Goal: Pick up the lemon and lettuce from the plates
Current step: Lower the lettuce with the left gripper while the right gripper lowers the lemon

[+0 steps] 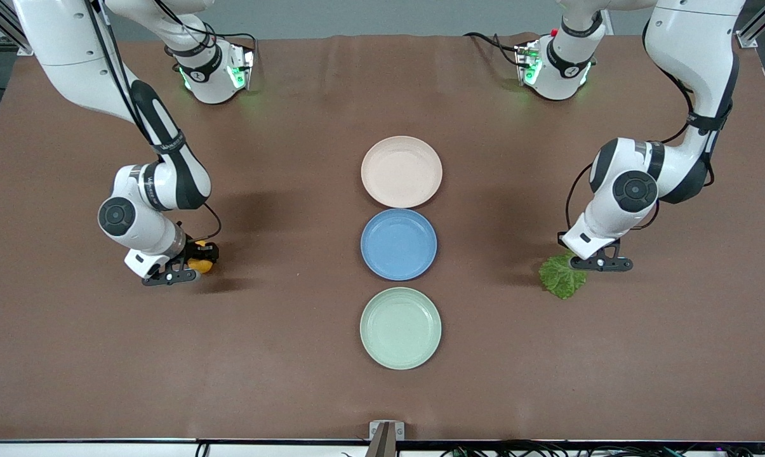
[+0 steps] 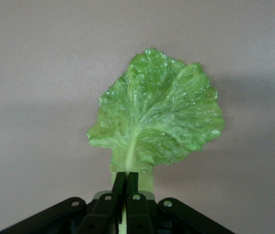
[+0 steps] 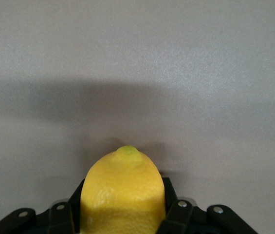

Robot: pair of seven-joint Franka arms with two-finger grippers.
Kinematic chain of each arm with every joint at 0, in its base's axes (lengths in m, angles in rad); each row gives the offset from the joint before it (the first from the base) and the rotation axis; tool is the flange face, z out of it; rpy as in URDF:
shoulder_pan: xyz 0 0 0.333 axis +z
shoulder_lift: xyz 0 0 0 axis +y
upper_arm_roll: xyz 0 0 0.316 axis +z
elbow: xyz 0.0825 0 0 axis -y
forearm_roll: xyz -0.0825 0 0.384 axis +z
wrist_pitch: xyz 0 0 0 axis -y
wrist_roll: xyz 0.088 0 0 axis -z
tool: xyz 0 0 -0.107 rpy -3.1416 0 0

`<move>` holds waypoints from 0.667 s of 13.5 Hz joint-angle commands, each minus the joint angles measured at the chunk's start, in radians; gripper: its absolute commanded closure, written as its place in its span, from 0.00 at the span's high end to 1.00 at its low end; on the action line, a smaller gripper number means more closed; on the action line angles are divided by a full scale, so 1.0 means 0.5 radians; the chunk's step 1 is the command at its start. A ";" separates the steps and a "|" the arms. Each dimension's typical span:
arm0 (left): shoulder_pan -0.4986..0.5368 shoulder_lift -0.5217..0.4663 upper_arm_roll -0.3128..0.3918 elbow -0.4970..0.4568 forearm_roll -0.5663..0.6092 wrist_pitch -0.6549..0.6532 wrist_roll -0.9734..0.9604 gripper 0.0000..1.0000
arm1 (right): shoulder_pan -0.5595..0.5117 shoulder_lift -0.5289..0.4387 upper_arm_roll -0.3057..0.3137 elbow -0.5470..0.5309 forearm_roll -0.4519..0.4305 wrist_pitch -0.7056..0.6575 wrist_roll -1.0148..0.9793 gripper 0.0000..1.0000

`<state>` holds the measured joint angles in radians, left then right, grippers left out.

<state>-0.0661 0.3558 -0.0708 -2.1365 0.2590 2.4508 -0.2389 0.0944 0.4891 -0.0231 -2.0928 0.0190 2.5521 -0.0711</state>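
Observation:
My right gripper (image 1: 188, 265) is shut on the lemon (image 1: 202, 264), low over the bare table toward the right arm's end. In the right wrist view the yellow lemon (image 3: 121, 192) fills the gap between the black fingers (image 3: 176, 214). My left gripper (image 1: 588, 261) is shut on the stalk of the lettuce (image 1: 562, 277), low over the table toward the left arm's end. In the left wrist view the leaf (image 2: 159, 117) spreads out from the closed gripper (image 2: 126, 181). The beige-pink plate (image 1: 401, 171) and the mint green plate (image 1: 400, 327) lie empty in the middle.
An empty blue plate (image 1: 399, 244) lies between the two other plates, the three forming a row down the table's middle. The brown table (image 1: 293, 355) surrounds them. Both robot bases stand along the table's edge farthest from the front camera.

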 commanded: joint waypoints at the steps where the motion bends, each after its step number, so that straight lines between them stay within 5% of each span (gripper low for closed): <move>1: 0.010 -0.021 -0.009 -0.034 0.065 0.032 -0.031 0.07 | -0.020 -0.082 0.028 -0.106 0.011 -0.002 -0.030 0.03; 2: 0.010 -0.024 -0.009 -0.034 0.065 0.032 -0.031 0.13 | -0.020 -0.082 0.028 -0.103 0.011 -0.008 -0.030 0.14; 4: 0.010 -0.021 -0.009 -0.031 0.065 0.029 -0.034 0.27 | -0.023 -0.091 0.028 -0.064 0.011 -0.078 -0.033 1.00; 5: 0.013 -0.021 -0.009 -0.025 0.062 0.029 -0.038 0.47 | -0.023 -0.107 0.025 -0.015 0.011 -0.140 -0.030 1.00; 6: 0.034 -0.024 -0.012 -0.007 0.065 0.026 -0.028 0.99 | -0.023 -0.110 0.022 0.077 0.008 -0.240 -0.030 1.00; 9: 0.056 -0.067 -0.024 0.030 0.040 0.010 -0.086 1.00 | -0.038 -0.101 0.019 0.469 0.008 -0.685 -0.023 1.00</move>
<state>-0.0507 0.3528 -0.0717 -2.1226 0.2600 2.4564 -0.2455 0.0942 0.4557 -0.0224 -1.9636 0.0190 2.3348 -0.0711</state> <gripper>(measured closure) 0.383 0.000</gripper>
